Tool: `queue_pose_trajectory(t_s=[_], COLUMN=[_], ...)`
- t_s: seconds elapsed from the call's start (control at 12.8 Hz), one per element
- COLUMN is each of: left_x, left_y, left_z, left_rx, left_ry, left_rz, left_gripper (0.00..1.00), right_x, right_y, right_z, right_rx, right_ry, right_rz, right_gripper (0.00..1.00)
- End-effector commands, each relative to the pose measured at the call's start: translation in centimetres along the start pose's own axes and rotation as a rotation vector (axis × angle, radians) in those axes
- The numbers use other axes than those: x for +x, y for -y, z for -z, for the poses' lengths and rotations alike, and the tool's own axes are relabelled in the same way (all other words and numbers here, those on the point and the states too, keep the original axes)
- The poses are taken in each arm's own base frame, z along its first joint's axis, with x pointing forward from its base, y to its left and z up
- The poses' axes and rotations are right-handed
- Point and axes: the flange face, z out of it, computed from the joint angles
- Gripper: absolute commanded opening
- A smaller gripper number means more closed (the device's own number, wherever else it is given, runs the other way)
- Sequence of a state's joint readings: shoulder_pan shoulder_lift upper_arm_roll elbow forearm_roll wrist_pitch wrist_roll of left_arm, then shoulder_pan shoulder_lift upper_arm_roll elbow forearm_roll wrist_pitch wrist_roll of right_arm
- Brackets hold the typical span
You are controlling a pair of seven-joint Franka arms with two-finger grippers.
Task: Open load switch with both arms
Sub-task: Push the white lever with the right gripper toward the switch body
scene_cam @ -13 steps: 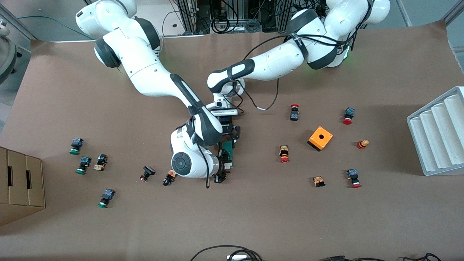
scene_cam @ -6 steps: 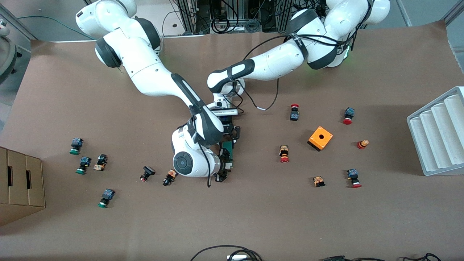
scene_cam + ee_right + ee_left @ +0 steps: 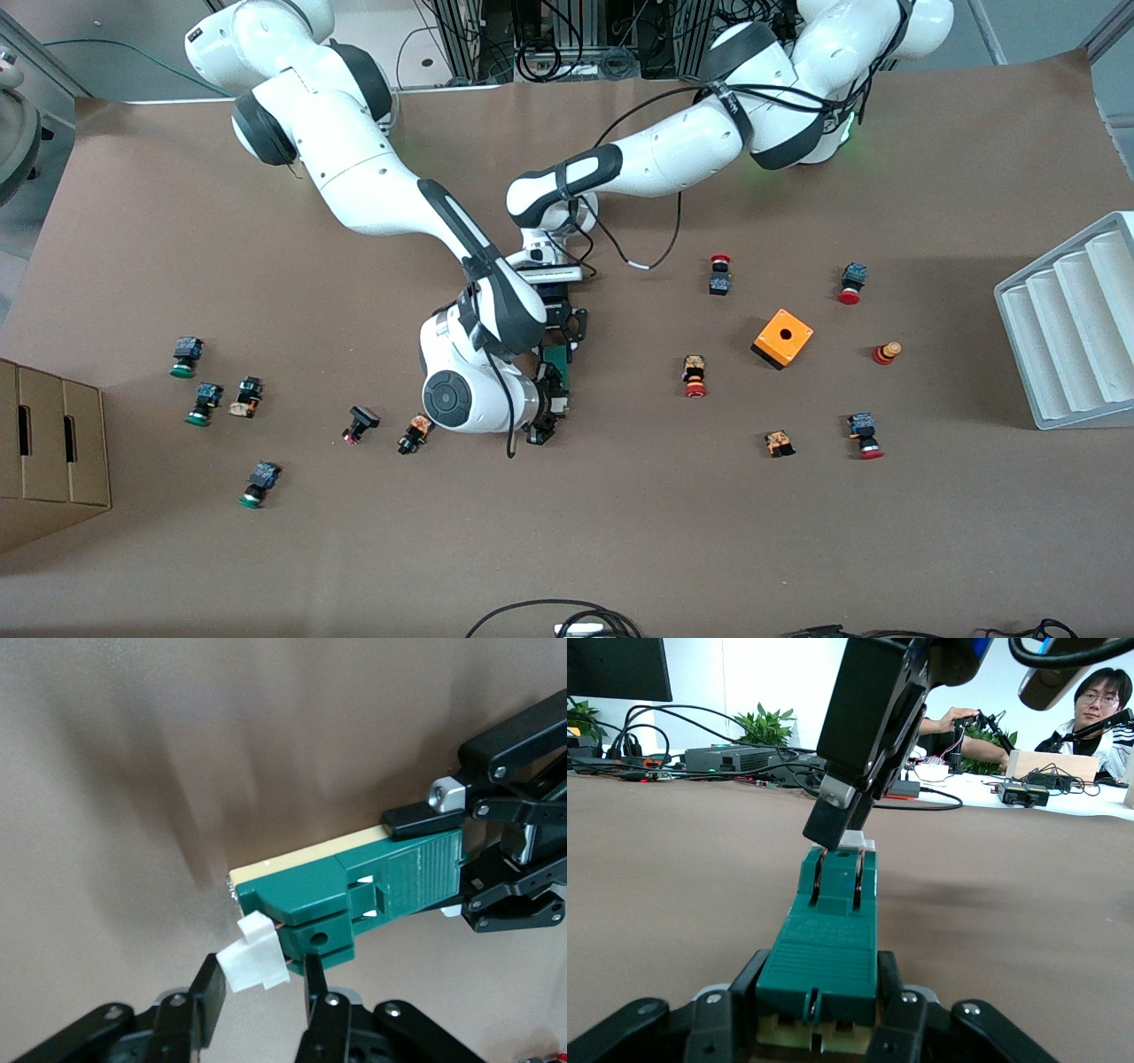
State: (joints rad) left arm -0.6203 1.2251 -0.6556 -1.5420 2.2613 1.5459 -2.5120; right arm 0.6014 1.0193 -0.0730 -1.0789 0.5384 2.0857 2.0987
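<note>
L gripper [image 3: 819,1028] is clamped on the load switch [image 3: 829,939], fingers [image 3: 713,1028] pressed against both sides of the dark-green block at its end farther from the front cam. The switch is held up off the table [image 3: 620,532] near the middle, long axis running toward the front cam (cream underside shows along one edge in the R wrist view). R gripper [image 3: 257,988] is at the switch's other end, the one nearer the front cam, where the small white end piece [image 3: 254,955] sticks out. Its fingers [image 3: 205,997] sit either side of that white piece with a gap visible, not pinched tight, so can't tell if they actually grip it. In the front view the R arm's wrist covers most of the switch, only a green sliver [image 3: 558,361] shows between the two grippers.

Outward from there: a dark button [image 3: 415,434] and a black one [image 3: 360,423] lie just toward the R arm's end of the table, green-capped buttons [image 3: 205,403] further that way, then a cardboard box [image 3: 49,452] at the edge. Toward the L arm's end: red-capped button [image 3: 695,376], orange box [image 3: 783,338] with a hole, more red buttons [image 3: 864,436], and a white ribbed tray [image 3: 1076,319] at the table edge
</note>
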Motion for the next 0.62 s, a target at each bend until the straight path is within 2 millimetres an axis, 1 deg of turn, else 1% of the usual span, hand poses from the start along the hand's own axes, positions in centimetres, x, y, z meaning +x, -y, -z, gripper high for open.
queue_pose_trajectory(t_s=[0.0, 0.55], left_x=[-0.6, -0.7], left_y=[-0.5, -0.5], left_z=[0.3, 0.3], left_rx=[-0.013, -0.013], left_ry=[0.013, 0.016], left_rz=[0.012, 0.011], left_gripper=[0.54, 0.54], right_x=[-0.3, -0.5], right_y=[-1.0, -1.4], right_z=[-1.9, -0.7], right_rx=[-0.051, -0.055], right_ry=[0.010, 0.010], right_rz=[-0.026, -0.023], right_gripper=[0.40, 0.39])
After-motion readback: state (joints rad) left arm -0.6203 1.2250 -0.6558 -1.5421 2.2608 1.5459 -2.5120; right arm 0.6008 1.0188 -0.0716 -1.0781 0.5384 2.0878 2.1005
